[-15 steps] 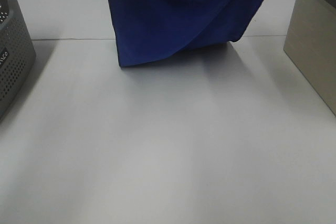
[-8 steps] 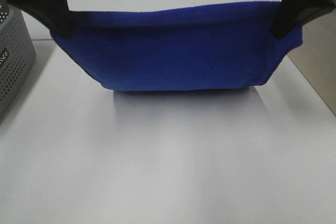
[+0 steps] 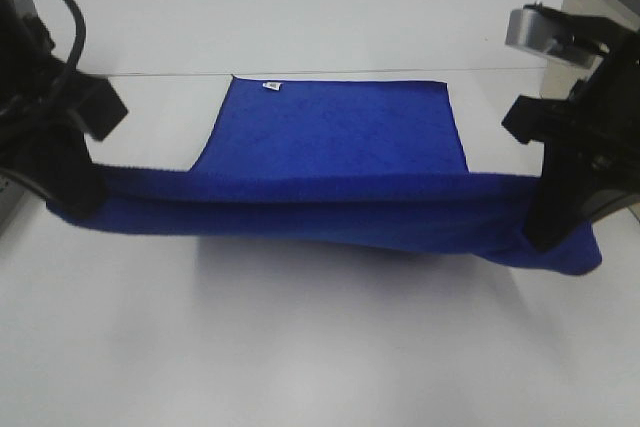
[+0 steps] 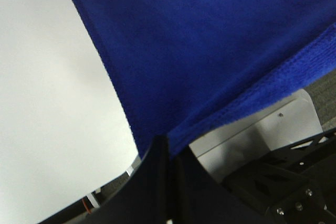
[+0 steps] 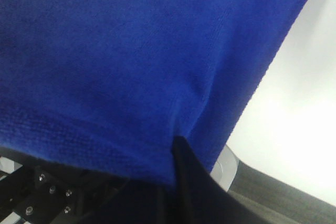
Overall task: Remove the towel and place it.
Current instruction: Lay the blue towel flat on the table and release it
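Exterior high view: the large rectangular royal-blue microfibre towel (image 3: 330,147) is half laid down. Its far portion lies flat on the white table (image 3: 300,367) in the upper middle of the frame, with the small white tag (image 3: 269,86) at the far left corner. Its near edge is raised and stretched as a thick band across the middle of the frame, sagging a little between the arms. The left hand (image 3: 70,192) holds the band's end at the left edge of the frame, and the right hand (image 3: 548,232) holds the other end at the right. Both wrist views show blue cloth pinched between closed black fingers (image 4: 152,182), so we record both hands as clenched on the towel's near corners. We judge the step in hand to be spreading the cloth flat. To do it well, we would draw both hands toward the bottom of the frame at the same rate, keeping the band taut enough that the doubled part unrolls without creasing. We would then lower them together and let go only once the corners touch the table. Uneven pull would probably skew the flat portion.
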